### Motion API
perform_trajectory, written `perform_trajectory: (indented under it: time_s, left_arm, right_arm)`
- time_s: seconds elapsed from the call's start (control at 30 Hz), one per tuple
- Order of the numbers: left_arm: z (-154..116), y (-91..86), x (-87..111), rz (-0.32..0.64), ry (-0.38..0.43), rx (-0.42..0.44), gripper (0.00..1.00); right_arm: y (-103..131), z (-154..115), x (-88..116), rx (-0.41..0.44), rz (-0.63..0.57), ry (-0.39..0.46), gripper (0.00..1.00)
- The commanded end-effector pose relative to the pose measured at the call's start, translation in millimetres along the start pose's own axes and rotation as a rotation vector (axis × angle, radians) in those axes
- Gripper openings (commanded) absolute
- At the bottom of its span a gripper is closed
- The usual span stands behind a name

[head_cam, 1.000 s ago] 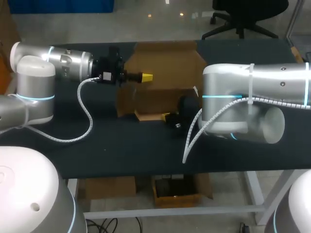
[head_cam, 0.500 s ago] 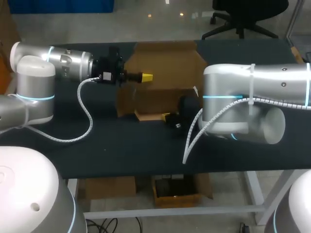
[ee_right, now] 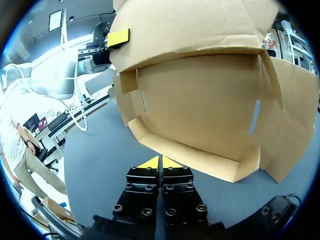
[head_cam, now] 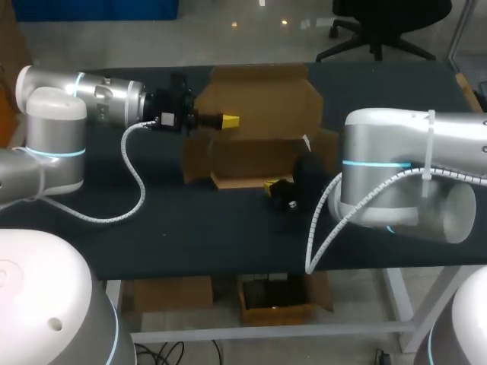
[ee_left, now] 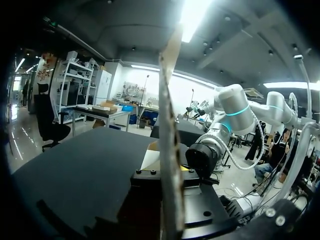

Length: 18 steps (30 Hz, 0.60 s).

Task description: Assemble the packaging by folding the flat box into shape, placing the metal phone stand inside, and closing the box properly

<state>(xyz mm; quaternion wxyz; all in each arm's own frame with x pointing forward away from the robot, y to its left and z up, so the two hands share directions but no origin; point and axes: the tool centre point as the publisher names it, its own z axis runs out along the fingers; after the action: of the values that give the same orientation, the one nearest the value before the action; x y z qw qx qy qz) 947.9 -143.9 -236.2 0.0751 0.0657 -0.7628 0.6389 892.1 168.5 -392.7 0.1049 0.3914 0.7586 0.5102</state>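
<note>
The brown cardboard box (head_cam: 259, 122) lies partly unfolded on the dark table, its big back panel tilted up. My left gripper (head_cam: 230, 120) is shut on that panel's left edge; in the left wrist view the cardboard (ee_left: 170, 150) runs edge-on between its fingers. My right gripper (head_cam: 271, 185) is shut with nothing in it, its yellow tips right at the box's low front flap (ee_right: 200, 160). In the right wrist view the right gripper (ee_right: 160, 162) points at the box's open inside (ee_right: 200, 100). No phone stand shows in any view.
The dark table (head_cam: 190, 228) has bare surface in front of the box and to its left. My right arm's thick elbow (head_cam: 403, 182) hangs over the table's right part. A white cable (head_cam: 137, 175) loops from my left arm down to the table.
My right arm and its gripper have shifted a little to the right along the box's front flap. The left arm and the held panel have stayed still.
</note>
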Motion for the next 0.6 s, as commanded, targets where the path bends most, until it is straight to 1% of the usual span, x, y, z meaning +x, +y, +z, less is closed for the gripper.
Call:
perform_trajectory:
  time_s: [0.03, 0.13, 0.37, 0.43, 0.6]
  left_arm:
    - [0.6, 3.7, -1.5, -0.001, 0.004, -0.002, 0.00]
    - [0.6, 3.7, -1.5, -0.001, 0.004, -0.002, 0.00]
    - [0.6, 3.7, -1.5, -0.001, 0.004, -0.002, 0.00]
    - [0.6, 3.7, -1.5, -0.001, 0.004, -0.002, 0.00]
    - [0.6, 3.7, -1.5, -0.001, 0.004, -0.002, 0.00]
  right_arm:
    - [-0.5, -30.2, -1.7, -0.042, -0.012, 0.022, 0.00]
    - [1.6, -42.6, -2.9, -0.040, -0.022, 0.028, 0.00]
    - [5.9, -75.4, -10.0, -0.049, -0.039, 0.091, 0.00]
    - [6.8, -84.7, -12.8, -0.047, -0.045, 0.091, 0.00]
    - [10.6, -107.2, -20.1, -0.059, -0.058, 0.146, 0.00]
